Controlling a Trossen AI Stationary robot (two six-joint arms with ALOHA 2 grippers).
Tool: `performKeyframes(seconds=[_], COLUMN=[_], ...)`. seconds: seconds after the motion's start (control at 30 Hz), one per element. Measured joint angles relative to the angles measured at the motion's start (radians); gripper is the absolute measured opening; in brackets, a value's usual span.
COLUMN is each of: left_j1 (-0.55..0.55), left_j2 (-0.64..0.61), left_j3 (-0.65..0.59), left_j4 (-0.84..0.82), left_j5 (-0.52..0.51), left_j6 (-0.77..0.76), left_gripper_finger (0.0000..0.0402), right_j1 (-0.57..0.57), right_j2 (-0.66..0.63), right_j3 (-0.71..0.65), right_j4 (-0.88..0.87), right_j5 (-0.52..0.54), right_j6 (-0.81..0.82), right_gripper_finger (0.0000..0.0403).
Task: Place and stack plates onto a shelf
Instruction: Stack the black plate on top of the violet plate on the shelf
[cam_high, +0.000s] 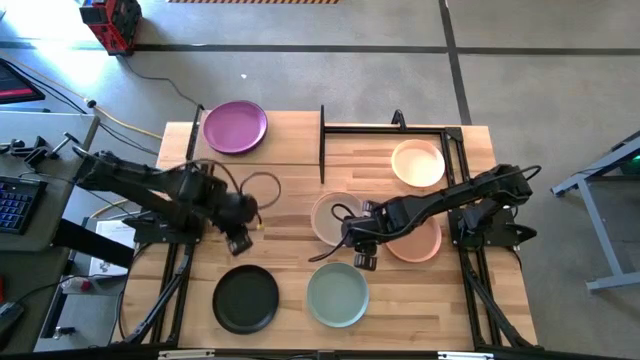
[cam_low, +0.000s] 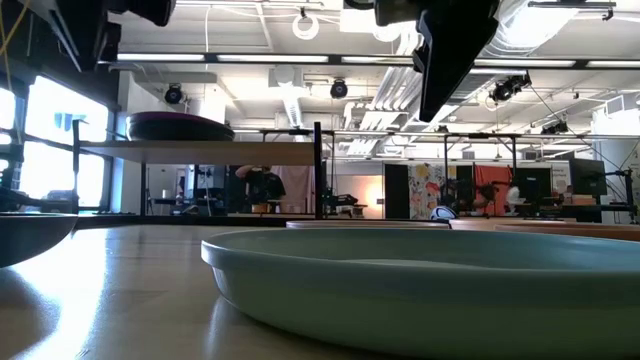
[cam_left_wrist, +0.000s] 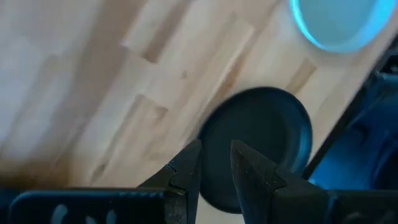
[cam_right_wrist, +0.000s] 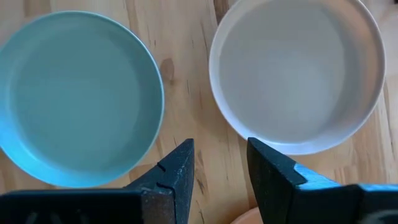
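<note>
The round purple plate sits on the pale wooden shelf plank at the table's rear left; the low view shows the plank raised on thin black uprights, with the purple plate on top. A cream plate lies inside the black frame at rear right. On the butcher-block tabletop, a black plate and a pale sage green plate lie side by side at the front. A beige plate and a terracotta orange plate lie mid-table, partly covered by the right arm.

The left gripper hovers empty above the bare wood behind the black plate, jaws narrowly parted. The right gripper hovers empty over the gap between the sage and beige plates, jaws apart; its wrist view shows this gap.
</note>
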Motion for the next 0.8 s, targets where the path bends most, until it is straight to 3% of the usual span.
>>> performKeyframes(seconds=[0.33,0.8], left_j1=[-0.197,-0.308], left_j2=[0.000,0.000], left_j3=[-0.182,-0.346], left_j4=[0.250,0.352], left_j5=[-0.003,-0.006], left_j6=[-0.039,-0.027], left_gripper_finger=[0.0074,0.0074], right_j1=[0.000,0.000], right_j2=[0.000,0.000], right_j3=[0.000,0.001], right_j4=[0.001,0.037], right_j5=[-0.002,-0.003], right_j6=[0.000,0.000], right_gripper_finger=[0.0126,0.0126])
